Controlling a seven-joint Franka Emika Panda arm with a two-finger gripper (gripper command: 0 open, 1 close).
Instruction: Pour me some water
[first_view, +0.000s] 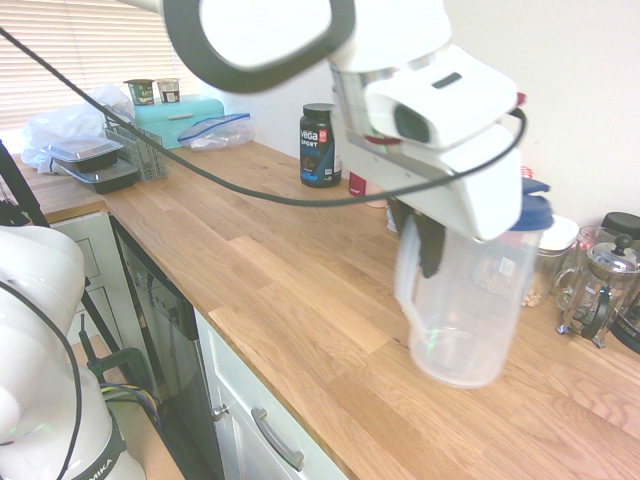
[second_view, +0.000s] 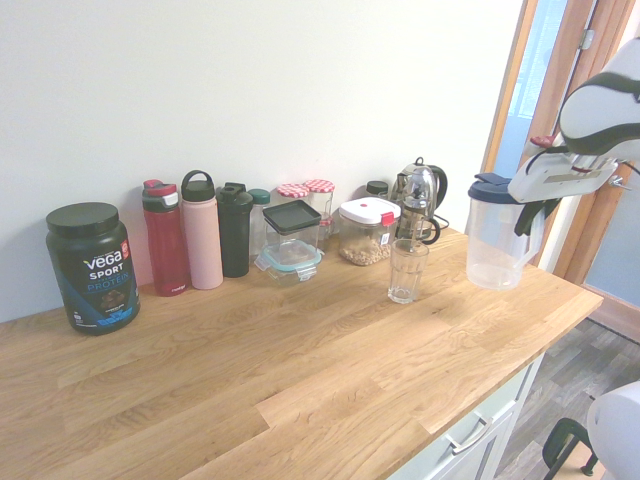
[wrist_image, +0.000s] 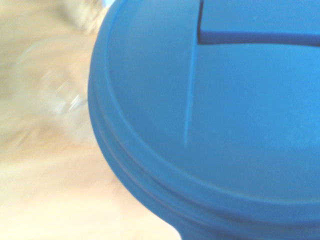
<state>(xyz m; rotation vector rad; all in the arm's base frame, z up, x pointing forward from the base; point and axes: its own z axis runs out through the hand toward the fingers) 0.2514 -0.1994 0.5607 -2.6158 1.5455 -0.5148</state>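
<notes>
A clear plastic pitcher (first_view: 470, 310) (second_view: 497, 245) with a blue lid (wrist_image: 215, 110) is low over the right end of the wooden counter (second_view: 300, 380), slightly tilted. My gripper (first_view: 425, 245) (second_view: 530, 215) is shut on its handle, on the side away from the glass. An empty drinking glass (second_view: 408, 270) stands on the counter a short way left of the pitcher in the second exterior view. In the wrist view the glass (wrist_image: 55, 85) is a blur beside the lid. Whether the pitcher's base touches the counter I cannot tell.
Along the wall stand a Vega tub (second_view: 90, 265), a red bottle (second_view: 165, 240), a pink bottle (second_view: 200, 230), a dark bottle (second_view: 235, 230), food containers (second_view: 292, 235) and a French press (second_view: 418, 200). The counter's right end is close to the pitcher.
</notes>
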